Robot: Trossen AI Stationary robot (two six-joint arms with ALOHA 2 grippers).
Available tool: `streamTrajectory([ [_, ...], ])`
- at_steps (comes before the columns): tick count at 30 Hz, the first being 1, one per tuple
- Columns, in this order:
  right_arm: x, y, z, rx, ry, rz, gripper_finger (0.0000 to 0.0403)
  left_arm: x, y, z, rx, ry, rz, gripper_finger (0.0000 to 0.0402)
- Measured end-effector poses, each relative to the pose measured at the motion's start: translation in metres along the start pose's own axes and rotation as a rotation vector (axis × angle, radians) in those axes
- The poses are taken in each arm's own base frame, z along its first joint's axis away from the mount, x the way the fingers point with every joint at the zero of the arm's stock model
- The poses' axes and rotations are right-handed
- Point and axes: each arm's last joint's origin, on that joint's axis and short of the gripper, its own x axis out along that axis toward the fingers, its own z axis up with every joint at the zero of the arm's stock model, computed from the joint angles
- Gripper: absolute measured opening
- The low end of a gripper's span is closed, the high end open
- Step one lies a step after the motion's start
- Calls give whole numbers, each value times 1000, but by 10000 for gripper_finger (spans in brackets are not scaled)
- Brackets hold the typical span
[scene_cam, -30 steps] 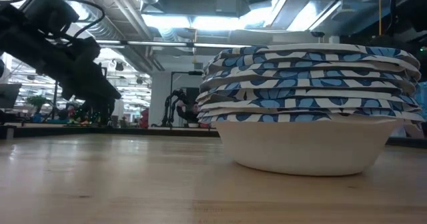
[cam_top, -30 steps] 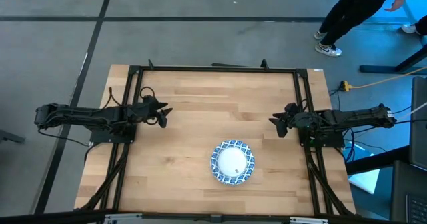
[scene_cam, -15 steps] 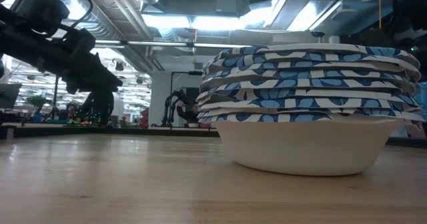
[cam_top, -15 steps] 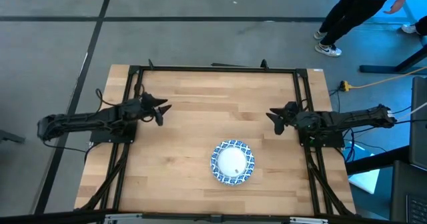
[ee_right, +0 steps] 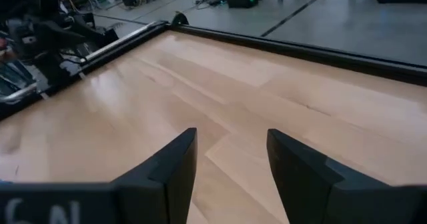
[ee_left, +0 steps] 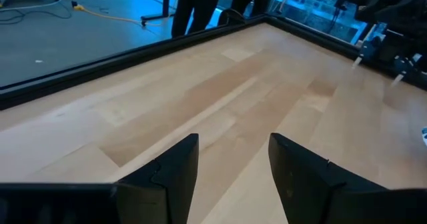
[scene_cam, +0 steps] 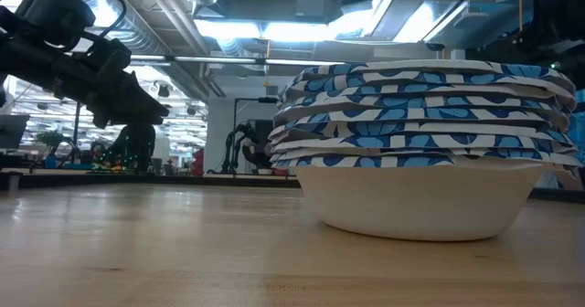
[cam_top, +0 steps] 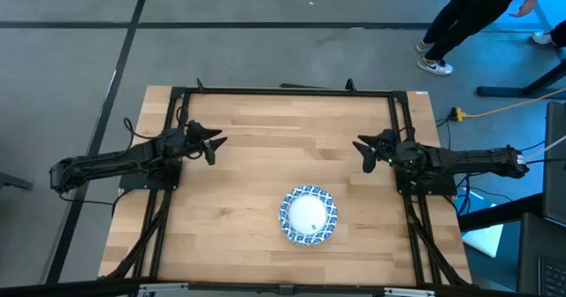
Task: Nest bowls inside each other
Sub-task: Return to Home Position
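The bowls (cam_top: 309,216) stand as one nested stack on the wooden table, near its front edge and a little right of centre. In the low view the stack (scene_cam: 425,152) rests on the white bottom bowl, with several blue-and-white patterned rims layered above it. My left gripper (cam_top: 215,145) hovers open at the table's left side, far from the stack. My right gripper (cam_top: 361,148) hovers open at the right side. The left wrist view (ee_left: 233,164) and the right wrist view (ee_right: 231,161) show only bare wood between the fingers.
A black frame rail (cam_top: 283,91) runs around the table. A person's legs (cam_top: 455,23) stand on the floor beyond the far right corner. Bare wood (cam_top: 283,147) lies between the two grippers.
Both arms have swung a little on their bases, so each gripper now slants more toward the table's far edge. Neither gripper has opened or shut. The stack of bowls has kept still.
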Motion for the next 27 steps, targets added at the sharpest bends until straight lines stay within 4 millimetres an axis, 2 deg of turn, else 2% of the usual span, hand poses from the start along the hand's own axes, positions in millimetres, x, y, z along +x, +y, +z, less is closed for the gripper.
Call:
streamTrajectory([
  [5, 8, -6, -9, 42, -67, 51, 182, 0, 1, 0, -1, -2, 9, 176],
  [20, 14, -17, 1, 5, -84, 86, 182, 0, 2, 0, 51, -6, 26, 176],
  [27, 16, -23, 4, 50, -87, 70, 182, 0, 1, 2, 105, -25, 23, 176],
])
